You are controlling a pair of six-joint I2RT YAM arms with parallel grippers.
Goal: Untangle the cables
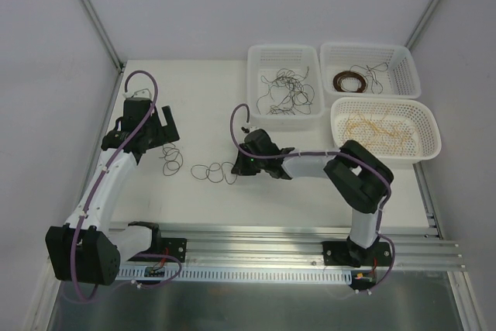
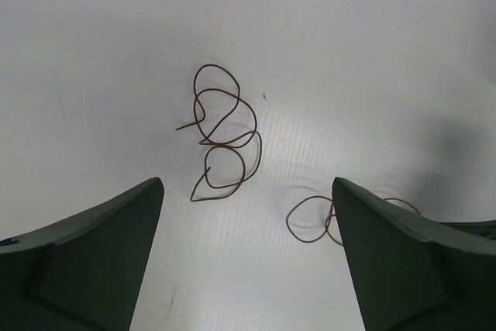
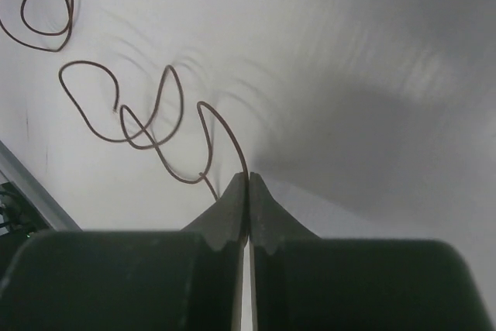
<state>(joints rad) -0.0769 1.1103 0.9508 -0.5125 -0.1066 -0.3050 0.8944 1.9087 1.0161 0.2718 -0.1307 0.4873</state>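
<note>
Pinching a brown cable [image 3: 232, 139] tight in the right tool [image 3: 248, 184] on the table [image 1: 201, 106], likely for dragging it clear; hovering the left tool [image 2: 248, 191], spread wide, over another curl [image 2: 213, 66].

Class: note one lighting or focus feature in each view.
Top external: even light. Left wrist: thin brown curly wire sharp, grey shadow at right. Right wrist: broad dark shadow on white tabletop beyond the right claw, shut on another brown wire.

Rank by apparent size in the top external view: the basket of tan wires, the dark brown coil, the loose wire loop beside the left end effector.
1. basket of tan wires
2-3. dark brown coil and loose wire loop look alike, so unranked.
</note>
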